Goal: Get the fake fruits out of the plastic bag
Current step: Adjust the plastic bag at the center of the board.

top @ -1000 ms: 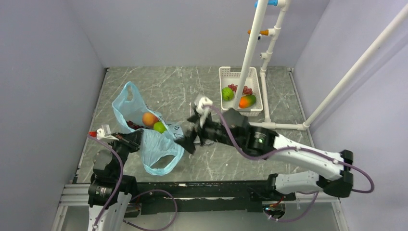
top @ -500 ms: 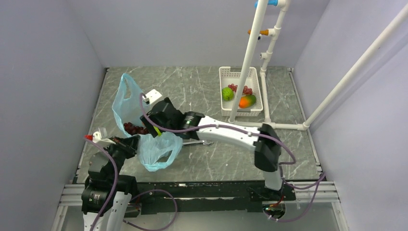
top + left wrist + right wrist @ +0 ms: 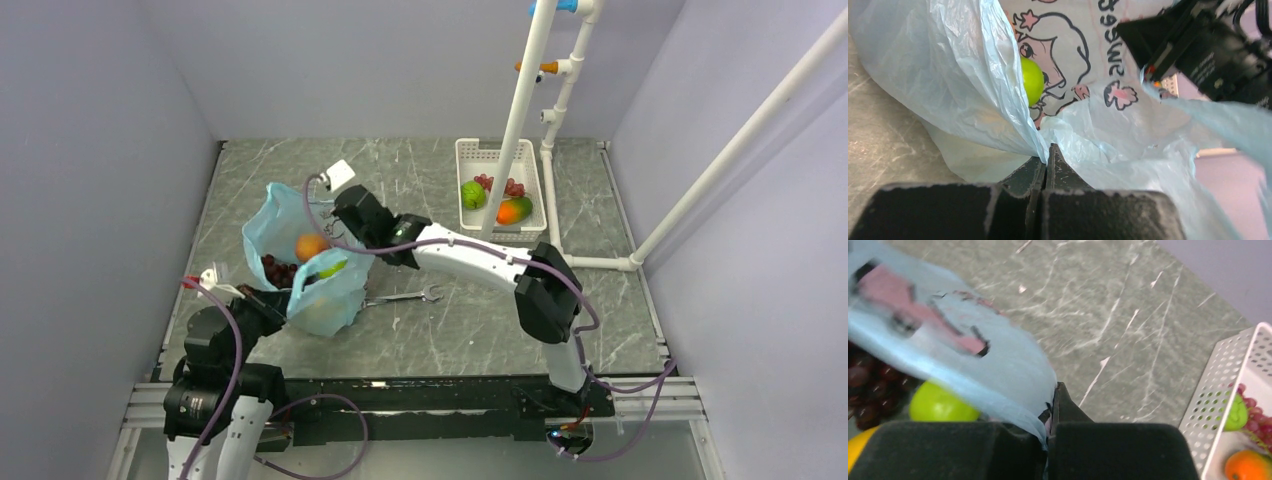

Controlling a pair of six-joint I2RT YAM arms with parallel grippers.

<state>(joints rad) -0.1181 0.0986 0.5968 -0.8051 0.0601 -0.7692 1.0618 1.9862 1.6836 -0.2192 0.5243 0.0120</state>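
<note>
The light blue plastic bag lies on the left of the table with its mouth spread. Inside it show an orange fruit, a green fruit and dark grapes. My left gripper is shut on the bag's near edge, and the left wrist view has the film pinched at the fingertips with the green fruit behind. My right gripper is shut on the bag's far right edge; its wrist view shows the film caught between the fingers, with the green fruit and grapes beneath.
A metal wrench lies just right of the bag. A white basket at the back right holds a green fruit, grapes and an orange-green fruit. A white pipe frame rises over the basket.
My right arm moved toward the back from the table's middle to the bag, and its gripper went from open to shut on the bag's edge. The bag's mouth now stands spread, showing the fruits.
</note>
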